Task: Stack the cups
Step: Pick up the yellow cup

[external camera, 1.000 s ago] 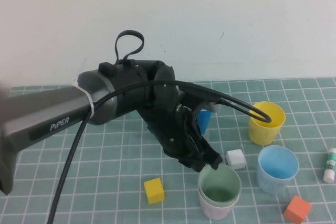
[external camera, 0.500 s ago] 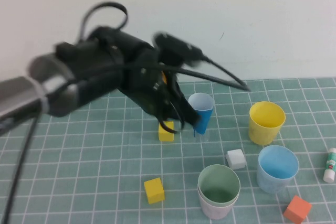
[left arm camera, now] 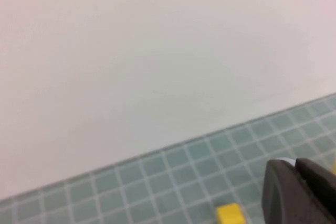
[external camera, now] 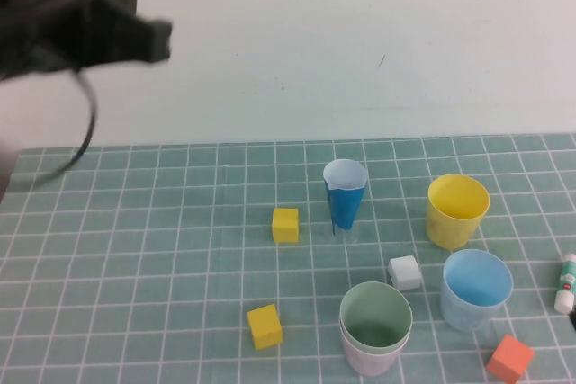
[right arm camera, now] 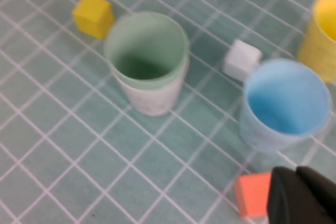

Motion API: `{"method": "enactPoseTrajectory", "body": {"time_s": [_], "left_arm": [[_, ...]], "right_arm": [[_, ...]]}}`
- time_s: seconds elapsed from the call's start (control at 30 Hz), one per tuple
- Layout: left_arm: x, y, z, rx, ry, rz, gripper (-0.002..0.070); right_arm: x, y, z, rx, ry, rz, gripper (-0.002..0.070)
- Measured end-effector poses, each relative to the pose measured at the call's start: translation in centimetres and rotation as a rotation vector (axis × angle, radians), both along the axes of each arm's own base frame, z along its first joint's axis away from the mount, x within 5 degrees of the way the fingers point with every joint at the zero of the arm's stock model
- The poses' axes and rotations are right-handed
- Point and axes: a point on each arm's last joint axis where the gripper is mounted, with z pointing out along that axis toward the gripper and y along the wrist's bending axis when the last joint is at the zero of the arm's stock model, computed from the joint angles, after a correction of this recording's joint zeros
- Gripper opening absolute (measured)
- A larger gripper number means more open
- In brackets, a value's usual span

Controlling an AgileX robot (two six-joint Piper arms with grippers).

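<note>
The pale green cup [external camera: 375, 312] sits nested inside the pink cup [external camera: 370, 359] at the front of the mat. The light blue cup [external camera: 477, 287] stands to their right, and the yellow cup [external camera: 457, 209] behind it. All are upright. My left gripper [left arm camera: 294, 164] is shut and empty, high above the mat's far left; its arm is a dark blur [external camera: 81, 33] in the high view. My right gripper [right arm camera: 295, 171] is shut and empty, well above the front right, near the light blue cup [right arm camera: 283, 103] and the green cup [right arm camera: 147, 51] in the pink cup [right arm camera: 152, 99].
A narrow blue-and-white cone cup [external camera: 345, 193] stands mid-mat. Two yellow cubes [external camera: 285, 224] [external camera: 265, 325], a white cube [external camera: 405, 272] and an orange cube [external camera: 509, 357] lie around the cups. A glue stick [external camera: 567, 283] lies at the right edge. The orange cube [right arm camera: 252, 195] is well below my right gripper.
My left arm has pulled away from the green cup, risen and swung back to the upper left. The green cup stays nested in the pink one.
</note>
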Motion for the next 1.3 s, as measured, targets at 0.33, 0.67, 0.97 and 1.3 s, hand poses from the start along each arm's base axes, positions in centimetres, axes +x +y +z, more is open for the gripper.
{"method": "enactPoseTrajectory", "body": {"time_s": [0.33, 0.67, 0.97, 1.3], "left_arm": [[-6.6, 3.2, -9.3, -0.020, 0.031, -0.079, 0.0001], [-8.9, 4.5, -16.6, 0.058, 0.147, -0.086, 0.0001], [-8.8, 4.6, -16.6, 0.086, 0.111, -0.092, 0.0000], [-9.2, 4.7, -17.2, 0.054, 0.215, -0.070, -0.0001]], "right_arm": [[5.6, 2.4, 0.0, -0.039, 0.010, 0.153, -0.0002], [15.6, 3.4, 0.5, -0.076, -0.034, 0.124, 0.0056], [23.5, 4.0, -3.1, -0.117, 0.072, 0.089, 0.0389], [26.1, 3.6, -7.3, -0.236, 0.175, 0.099, 0.0421]]}}
